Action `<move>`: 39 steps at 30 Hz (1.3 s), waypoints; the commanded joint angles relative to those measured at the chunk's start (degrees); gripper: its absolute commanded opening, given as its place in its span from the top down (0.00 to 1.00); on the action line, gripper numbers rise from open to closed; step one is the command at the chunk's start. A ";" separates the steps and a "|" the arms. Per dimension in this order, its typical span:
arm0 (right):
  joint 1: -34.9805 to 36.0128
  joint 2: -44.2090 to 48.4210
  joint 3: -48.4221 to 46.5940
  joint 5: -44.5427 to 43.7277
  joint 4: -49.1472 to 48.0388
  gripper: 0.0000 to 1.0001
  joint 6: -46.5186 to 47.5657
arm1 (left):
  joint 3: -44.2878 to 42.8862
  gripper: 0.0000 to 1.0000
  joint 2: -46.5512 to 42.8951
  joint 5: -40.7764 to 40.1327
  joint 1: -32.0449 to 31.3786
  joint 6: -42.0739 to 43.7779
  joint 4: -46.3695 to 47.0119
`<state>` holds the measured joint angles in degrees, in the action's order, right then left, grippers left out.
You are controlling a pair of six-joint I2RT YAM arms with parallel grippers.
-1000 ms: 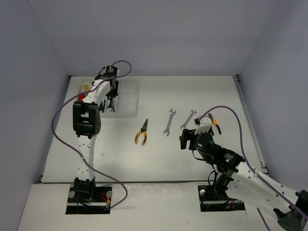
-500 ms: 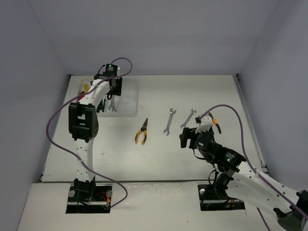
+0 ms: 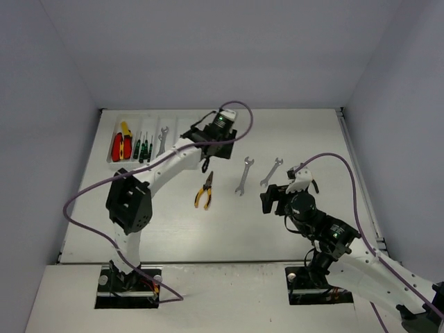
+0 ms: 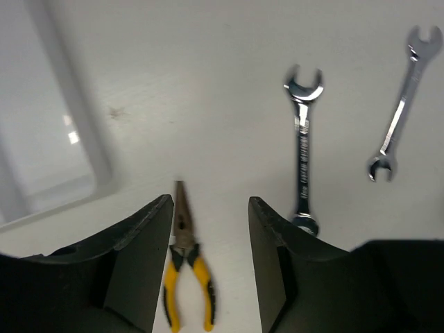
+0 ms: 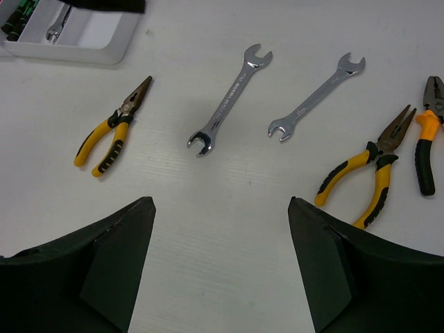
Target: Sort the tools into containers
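White table (image 3: 173, 222): tray (image 5: 69, 50), pliers (image 3: 204, 191), wrenches (image 3: 243, 175)

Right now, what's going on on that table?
Tool sorting is partway done. The left gripper, open and empty, hangs above the yellow needle-nose pliers. The right gripper, also open, holds nothing near two wrenches and two more pliers. The tray at the far left already has knives, screwdrivers and one wrench in it.

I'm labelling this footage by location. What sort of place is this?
Likely a robotics lab test cell: two robot arms bolted to a white table, plain walls boxing it in, wrenches laid out for sorting.
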<state>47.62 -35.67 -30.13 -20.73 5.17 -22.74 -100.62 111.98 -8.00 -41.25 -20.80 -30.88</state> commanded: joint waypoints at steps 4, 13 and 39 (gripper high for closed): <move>-0.24 1.94 -1.70 0.07 -1.42 0.25 -1.60 | -7.29 0.56 8.76 -3.78 -4.88 -4.36 0.57; -0.15 2.80 -1.51 -0.39 -0.16 0.25 -1.90 | -9.39 0.57 15.26 -1.32 -6.88 -5.36 0.97; -0.24 4.54 -1.15 -1.07 0.71 0.25 -2.39 | -1.05 0.56 9.61 -6.56 -8.94 -21.45 11.77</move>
<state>47.62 -31.52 -30.13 -20.16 7.94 -24.21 -101.17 125.25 -14.90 -50.24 -37.77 -25.55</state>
